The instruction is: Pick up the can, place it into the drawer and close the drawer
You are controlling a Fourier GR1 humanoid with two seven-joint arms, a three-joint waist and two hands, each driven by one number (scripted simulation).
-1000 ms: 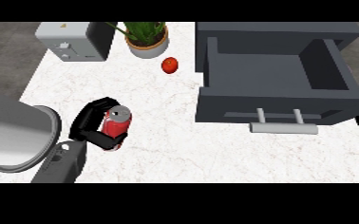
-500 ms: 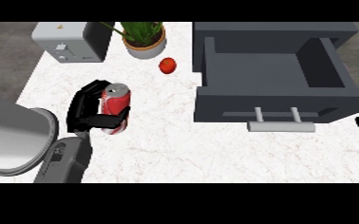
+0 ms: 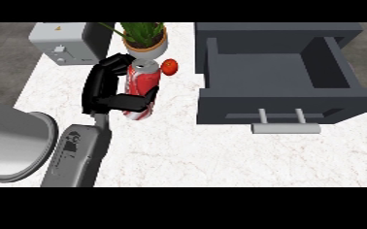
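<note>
**Can in hand, drawer open: carry it across**

You are in the carrying step. The left hand has the red soda can in its grasp: the fingers curl over the can's far side near the silver top and the thumb crosses its lower half. The can leans a little, top away from you, over the marble counter. It sits well to the left of the open drawer and just beside a small red fruit. You cannot tell from above whether its base is clear of the counter.

The grey forearm comes up from the lower left, the wrist turned so the palm faces right, toward the drawer. The right hand does not show.

Next, you need to travel right and clear the drawer's left wall before lowering the can into the bare compartment. Only then does the handle matter, for the push that closes it. Mind the potted plant just behind the hand.
</note>
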